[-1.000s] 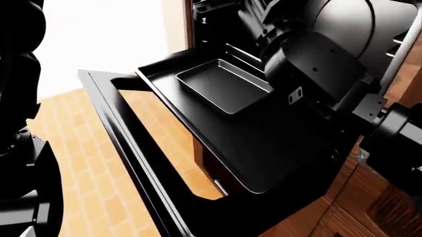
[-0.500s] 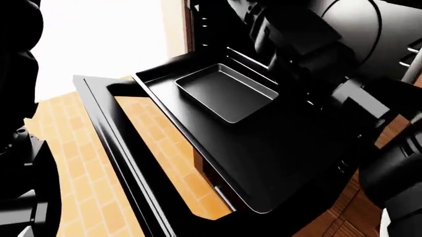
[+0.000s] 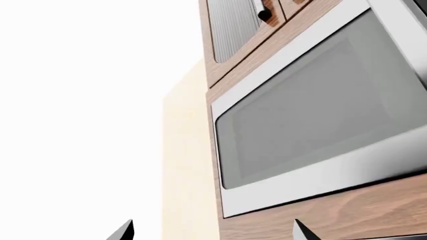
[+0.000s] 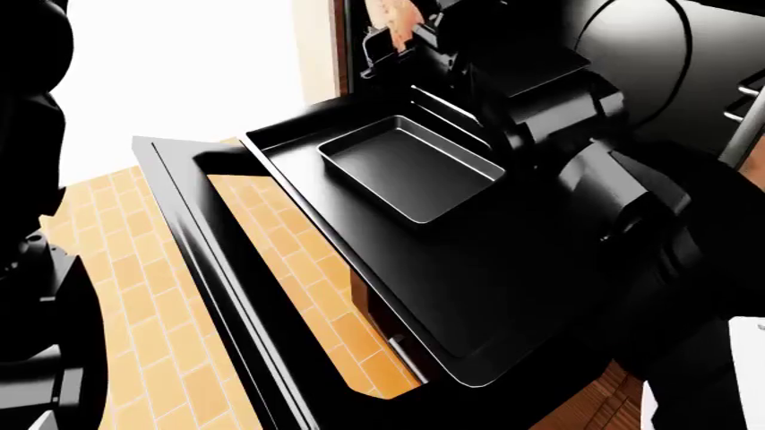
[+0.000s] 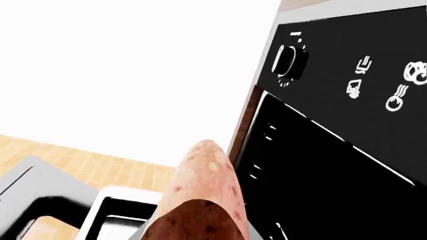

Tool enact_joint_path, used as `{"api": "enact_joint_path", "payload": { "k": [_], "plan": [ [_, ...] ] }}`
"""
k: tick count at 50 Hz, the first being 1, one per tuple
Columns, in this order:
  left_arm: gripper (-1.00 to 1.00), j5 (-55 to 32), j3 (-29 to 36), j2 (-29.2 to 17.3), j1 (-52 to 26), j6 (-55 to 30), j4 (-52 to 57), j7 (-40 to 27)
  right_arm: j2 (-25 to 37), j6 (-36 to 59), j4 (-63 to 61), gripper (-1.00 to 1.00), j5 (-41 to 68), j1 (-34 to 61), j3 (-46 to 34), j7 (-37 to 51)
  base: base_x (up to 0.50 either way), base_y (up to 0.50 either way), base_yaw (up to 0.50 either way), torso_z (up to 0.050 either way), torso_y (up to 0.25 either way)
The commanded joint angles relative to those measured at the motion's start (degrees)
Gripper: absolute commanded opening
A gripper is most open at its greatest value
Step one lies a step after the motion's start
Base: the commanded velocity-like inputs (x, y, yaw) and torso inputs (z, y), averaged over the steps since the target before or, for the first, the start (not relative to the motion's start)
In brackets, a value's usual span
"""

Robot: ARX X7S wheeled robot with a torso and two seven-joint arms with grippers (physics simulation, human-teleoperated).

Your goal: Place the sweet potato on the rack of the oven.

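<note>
I've got the pinkish-tan, speckled oval sweet potato (image 5: 203, 200) up in my right gripper (image 4: 400, 27), and from the right wrist camera it fills the foreground, one tapered end pointing out toward the black oven front panel with its round knob (image 5: 289, 62). My jaws themselves aren't visible there, but the tuber sits fixed right in front of the camera, so I judge they're clamped on its near end. In the head view only a sliver of it (image 4: 392, 16) peeks out at the top, above the back of the oven opening.

Below that, the wide flat black rack with rounded corners (image 4: 502, 296) is pulled out over the open black oven door with its clear window (image 4: 299, 269). A smaller, deeper black baking pan (image 4: 413, 168) sits on the rack's far half; the near half is bare.

Handling-wise, I reckon this thing is firm and fairly dense, not fragile, with dry skin that shouldn't slip. The catch is its shape: rounded and tapered, so held near one end it could pivot or squirm out, and once released it may roll. A hold across the thick middle would be steadier.

My left gripper (image 3: 213, 232) is well clear of all this, its two dark fingertips (image 3: 123, 231) spread apart and empty, pointing up at a white-framed appliance window (image 3: 313, 105) set in wood cabinetry (image 3: 347, 210).
</note>
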Motion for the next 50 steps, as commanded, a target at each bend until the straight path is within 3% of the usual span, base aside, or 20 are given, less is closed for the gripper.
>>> {"api": "enact_joint_path", "payload": {
  "k": [1, 34, 50],
  "plan": [
    [1.00, -0.45, -0.24, -0.22, 0.34, -0.19, 0.62, -0.38, -0.69, 4.47, 2.20, -1.00, -7.43, -1.73, 2.41, -2.05, 0.00, 0.00, 0.00, 0.000, 0.000],
    [1.00, -0.07, 2.91, -1.66, -0.77, 0.13, 1.03, 1.90, -0.69, 8.42, -0.63, -1.00, -9.41, -6.95, 1.50, 1.95, 0.00, 0.00, 0.00, 0.000, 0.000],
    [1.00, -0.51, 3.06, -2.13, -1.00, -0.70, 1.81, 1.73, -0.69, 8.42, -0.63, -1.00, -9.41, -6.95, 1.50, 1.95, 0.00, 0.00, 0.00, 0.000, -0.093]
  ]
}}
